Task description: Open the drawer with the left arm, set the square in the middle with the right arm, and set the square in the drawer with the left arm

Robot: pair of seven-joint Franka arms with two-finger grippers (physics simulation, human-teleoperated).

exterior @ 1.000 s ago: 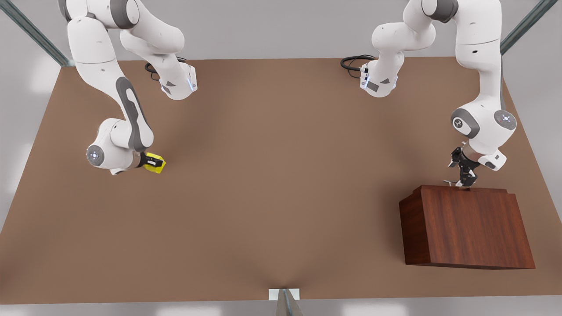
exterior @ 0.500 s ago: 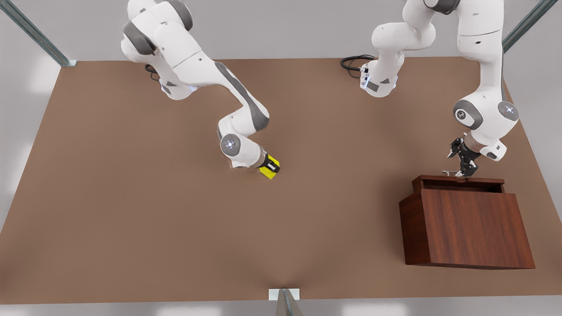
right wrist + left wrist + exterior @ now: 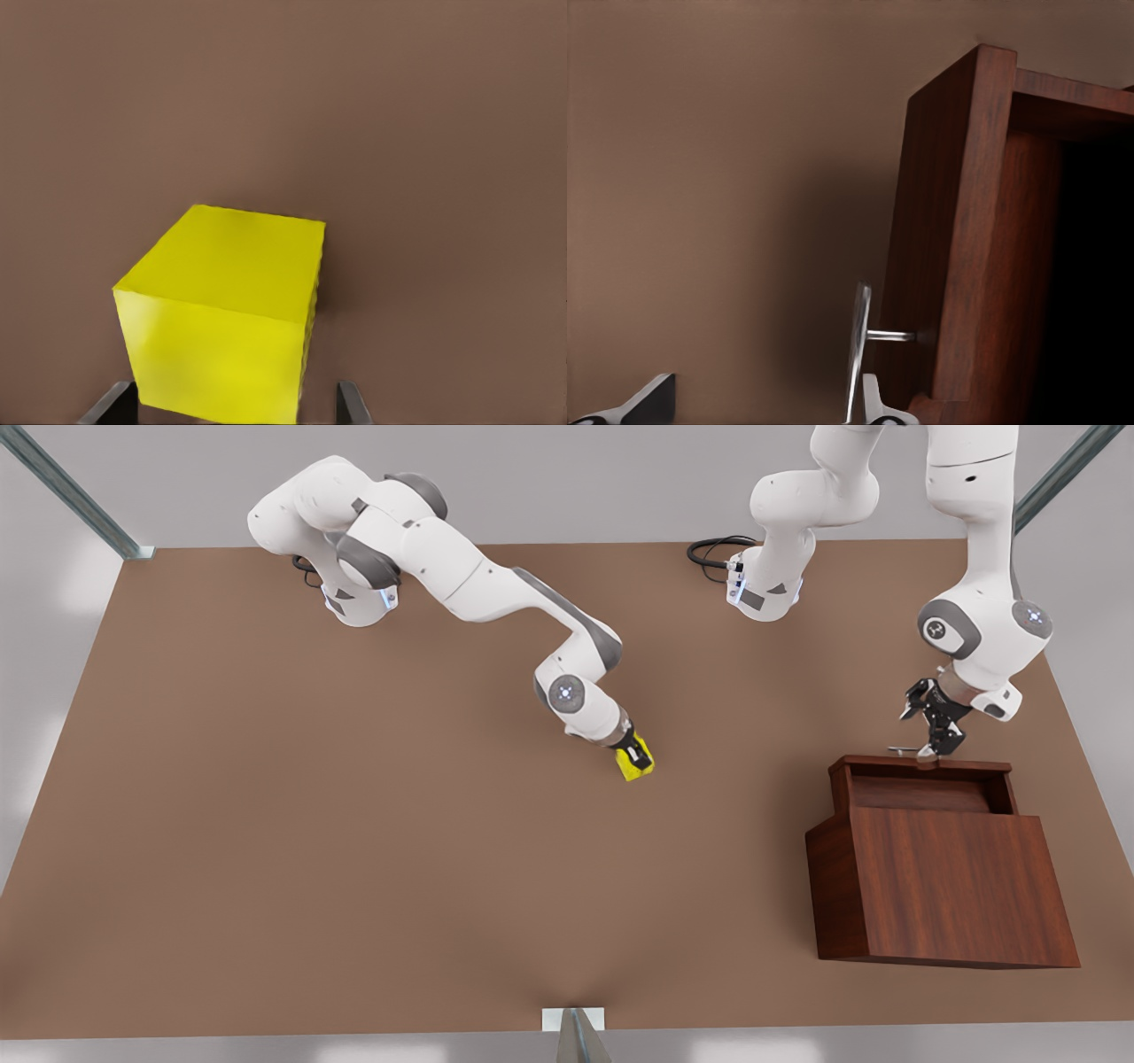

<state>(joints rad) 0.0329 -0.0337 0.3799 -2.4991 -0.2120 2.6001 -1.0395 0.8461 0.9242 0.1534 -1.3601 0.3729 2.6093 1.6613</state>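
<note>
In the front view, the square (image 3: pixel 635 763) stands at mid-desk between the right hand's open fingers; it is seated and released, and the hand should back away. The left hand (image 3: pixel 928 749) is open at the handle (image 3: pixel 904 750) of the drawer (image 3: pixel 921 790), pulled partly out of the cabinet (image 3: pixel 948 890) near the desk's right edge; nothing is seen inside.

In the left wrist view, the handle (image 3: pixel 859 350) lies against one finger (image 3: pixel 877 405).

In the right wrist view, the square (image 3: pixel 221 310) sits between the fingers (image 3: pixel 350 403).
</note>
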